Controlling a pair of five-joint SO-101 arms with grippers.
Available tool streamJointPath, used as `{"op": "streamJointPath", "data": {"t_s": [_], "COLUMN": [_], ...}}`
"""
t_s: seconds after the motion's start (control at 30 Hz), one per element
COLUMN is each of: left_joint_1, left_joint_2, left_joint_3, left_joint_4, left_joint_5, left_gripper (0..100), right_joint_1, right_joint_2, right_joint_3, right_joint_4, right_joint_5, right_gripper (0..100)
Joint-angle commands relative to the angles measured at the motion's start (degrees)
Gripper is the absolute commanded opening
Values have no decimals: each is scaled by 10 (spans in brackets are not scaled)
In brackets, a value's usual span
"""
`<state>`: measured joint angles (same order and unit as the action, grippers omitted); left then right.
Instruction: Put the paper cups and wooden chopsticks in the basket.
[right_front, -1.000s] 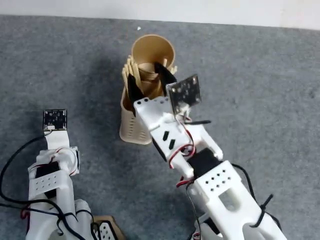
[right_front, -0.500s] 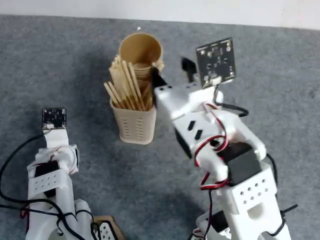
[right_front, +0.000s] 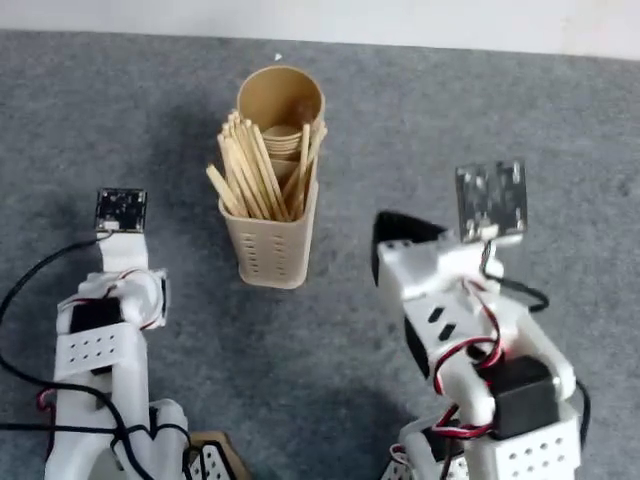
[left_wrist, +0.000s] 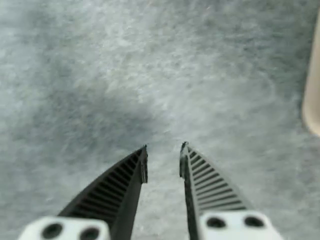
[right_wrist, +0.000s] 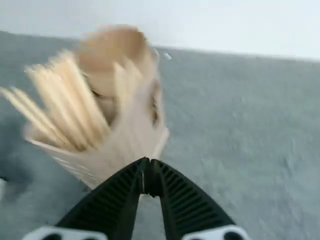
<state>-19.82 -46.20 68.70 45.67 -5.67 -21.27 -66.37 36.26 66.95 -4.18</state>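
Inside basket (right_front: 268, 252), chopsticks (right_front: 252, 178) and cups (right_front: 281, 100), right end effector (right_wrist: 148, 174) clenched, left end effector (left_wrist: 164, 151) parted

Grey, felt-like table covering (right_front: 540, 110), with a pale wall strip (right_front: 420, 20) along its far edge.

basket (right_front: 268, 255) is cream with rows of tiny holes, chopsticks (right_front: 250, 175) pale wood, paper cups (right_front: 280, 100) kraft tan. carpet (right_front: 520, 110) is mottled grey. left gripper (left_wrist: 163, 150) and right gripper (right_wrist: 148, 161) are ribbed black.
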Motion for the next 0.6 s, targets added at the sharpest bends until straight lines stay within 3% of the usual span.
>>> {"op": "streamJointPath", "data": {"t_s": [0.0, 0.17, 0.27, 0.37, 0.57], "left_joint_1": [41, 73, 85, 85, 97], "left_joint_2": [-11, -11, -11, -11, -11], "left_joint_3": [-19, 10, 46, 86, 182], "left_joint_4": [3, 0, -42, -102, -244], "left_joint_5": [20, 22, 19, 9, -82], "left_gripper": [140, 139, 139, 139, 139], "right_joint_1": [55, 109, 123, 141, 158], "right_joint_2": [-102, -281, -393, -375, -387], "right_joint_3": [178, 427, 543, 598, 636], "right_joint_4": [-65, -169, -173, -176, -177], "right_joint_5": [-2, 58, 83, 82, 82], "right_gripper": [6, 6, 6, 5, 5]}}
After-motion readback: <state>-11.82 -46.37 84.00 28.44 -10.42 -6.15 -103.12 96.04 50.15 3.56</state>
